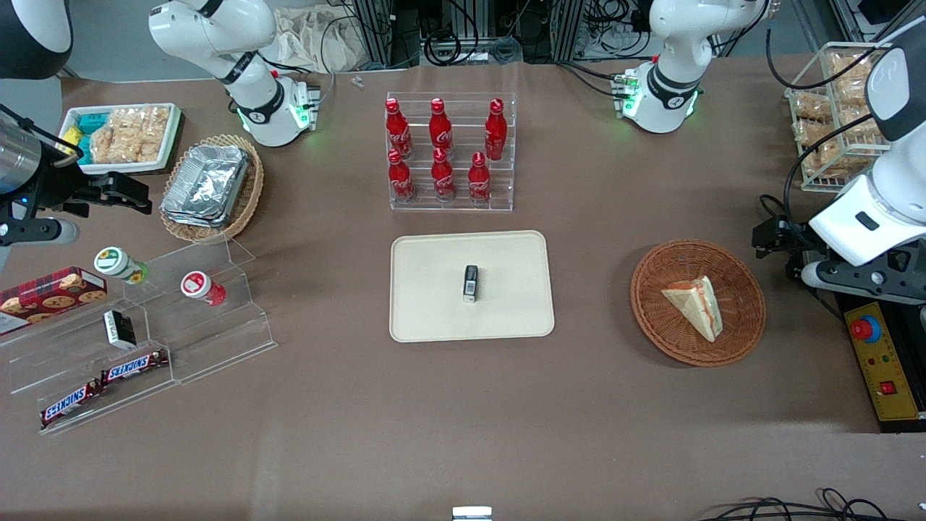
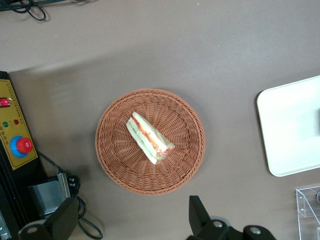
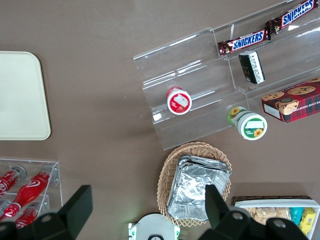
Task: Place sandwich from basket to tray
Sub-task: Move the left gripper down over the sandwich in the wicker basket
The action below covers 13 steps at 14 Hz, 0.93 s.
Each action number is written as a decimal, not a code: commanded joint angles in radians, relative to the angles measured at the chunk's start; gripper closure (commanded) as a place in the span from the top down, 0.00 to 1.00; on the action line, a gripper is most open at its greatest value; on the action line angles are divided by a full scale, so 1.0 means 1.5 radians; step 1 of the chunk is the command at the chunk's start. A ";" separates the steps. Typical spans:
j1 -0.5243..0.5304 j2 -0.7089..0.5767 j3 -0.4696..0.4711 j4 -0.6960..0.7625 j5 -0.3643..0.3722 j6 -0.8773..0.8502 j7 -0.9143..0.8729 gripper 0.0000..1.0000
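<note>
The sandwich point(image 1: 694, 304), a pale bread wedge with red and green filling, lies in the round reddish-brown wicker basket point(image 1: 651, 318). The beige tray point(image 1: 434, 304) lies beside the basket, toward the parked arm's end, with a small black object point(image 1: 471, 282) on it. My left gripper point(image 1: 768, 239) hangs open and empty above the table just outside the basket's rim, toward the working arm's end. In the left wrist view the sandwich point(image 2: 149, 138) and basket point(image 2: 115, 165) lie ahead of the gripper point(image 2: 131, 217), with a part of the tray point(image 2: 290, 125) showing at the view's edge.
A yellow control box with a red button point(image 1: 879, 362) sits close to the gripper. A clear rack of red cola bottles point(image 1: 448, 152) stands farther from the front camera than the tray. A wire rack of snacks point(image 1: 832, 116) stands near the working arm's base.
</note>
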 commanded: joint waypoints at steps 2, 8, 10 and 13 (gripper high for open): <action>0.007 0.021 0.000 0.024 -0.027 0.004 0.009 1.00; 0.010 0.005 0.006 -0.165 -0.026 0.168 -0.223 1.00; 0.038 -0.029 0.016 -0.295 -0.027 0.288 -0.247 1.00; 0.042 -0.029 0.019 -0.411 -0.028 0.432 -0.338 1.00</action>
